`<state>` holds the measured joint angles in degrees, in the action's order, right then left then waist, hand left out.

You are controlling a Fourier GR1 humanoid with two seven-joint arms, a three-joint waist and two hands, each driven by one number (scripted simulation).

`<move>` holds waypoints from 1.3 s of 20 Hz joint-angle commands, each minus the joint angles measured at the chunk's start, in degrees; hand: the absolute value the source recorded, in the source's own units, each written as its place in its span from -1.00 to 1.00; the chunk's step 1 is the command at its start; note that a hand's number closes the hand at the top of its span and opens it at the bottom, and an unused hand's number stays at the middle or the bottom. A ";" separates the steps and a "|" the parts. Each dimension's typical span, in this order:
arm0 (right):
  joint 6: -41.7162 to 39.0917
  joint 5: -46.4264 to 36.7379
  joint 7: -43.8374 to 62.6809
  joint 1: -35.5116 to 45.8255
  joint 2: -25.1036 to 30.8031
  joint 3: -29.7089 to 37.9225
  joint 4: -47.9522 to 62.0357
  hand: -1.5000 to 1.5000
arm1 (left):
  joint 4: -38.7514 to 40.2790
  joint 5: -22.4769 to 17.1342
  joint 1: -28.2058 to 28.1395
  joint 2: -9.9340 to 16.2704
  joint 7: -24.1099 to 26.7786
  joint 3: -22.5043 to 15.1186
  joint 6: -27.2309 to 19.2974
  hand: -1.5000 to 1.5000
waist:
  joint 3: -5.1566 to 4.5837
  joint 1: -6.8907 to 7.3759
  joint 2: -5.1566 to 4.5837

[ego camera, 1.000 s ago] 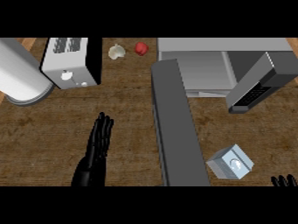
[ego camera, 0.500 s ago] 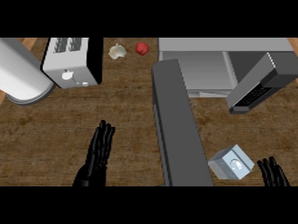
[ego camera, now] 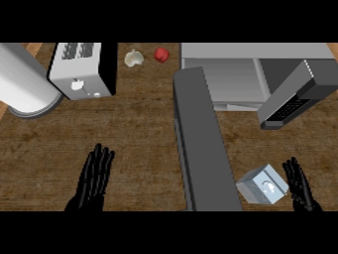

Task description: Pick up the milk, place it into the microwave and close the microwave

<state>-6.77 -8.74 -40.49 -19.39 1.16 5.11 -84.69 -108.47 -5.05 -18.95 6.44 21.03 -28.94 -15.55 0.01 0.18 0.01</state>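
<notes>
The right robot hand (ego camera: 300,184) has risen from the lower edge at about 5 o'clock over the last second, from only fingertips showing to a full set of straight, released fingers now standing just beside the milk (ego camera: 262,185), on its right side. Whether the fingers already touch the carton cannot be told; nothing is curled round it, so the milk is not yet held. The carton itself has not shifted: it sits on the table (ego camera: 128,129) at about 5 o'clock, right next to the long grey open door (ego camera: 203,149) of the microwave (ego camera: 237,74), whose cavity lies toward 1 o'clock.

The left robot hand (ego camera: 92,181) has drawn back toward 7 o'clock, lower in the view than a second ago, fingers straight and holding nothing; it appears to be out of the action.

As a judgement, the approach to the milk is nearly done and the step in hand is the grasp itself. The lift, the placing in the cavity and the shutting of the door all remain.

Elsewhere, unchanged, a toaster (ego camera: 84,69) stands at 11 o'clock beside a large white cylinder (ego camera: 14,82), with a garlic bulb (ego camera: 133,58) and a small red item (ego camera: 161,54) near 12 o'clock
</notes>
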 commanded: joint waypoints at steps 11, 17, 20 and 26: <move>6.14 0.79 -8.11 13.22 0.81 5.19 19.97 1.00 | -3.34 -6.22 -4.96 6.09 1.86 7.10 6.58 -1.00 | 0.00 -0.03 0.02; 12.22 -3.63 -15.74 16.60 4.02 7.57 31.60 1.00 | -2.84 -4.60 -7.90 5.27 4.70 5.37 6.49 -1.00 | 0.02 0.20 -0.01; 12.99 -4.61 -13.25 22.03 5.25 7.46 37.00 1.00 | 0.05 -7.37 -6.12 7.00 5.59 9.68 9.55 -1.00 | 0.00 0.25 -0.04; 14.63 -4.62 -19.91 33.94 7.35 10.56 52.22 1.00 | -3.44 -9.23 -8.36 8.35 6.12 11.43 11.50 -1.00 | 0.07 0.81 -0.14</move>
<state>6.37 -13.55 -57.24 7.77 7.10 13.54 -42.16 -109.41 -12.69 -24.87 13.24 26.68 -19.18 -5.66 -0.38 0.63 0.28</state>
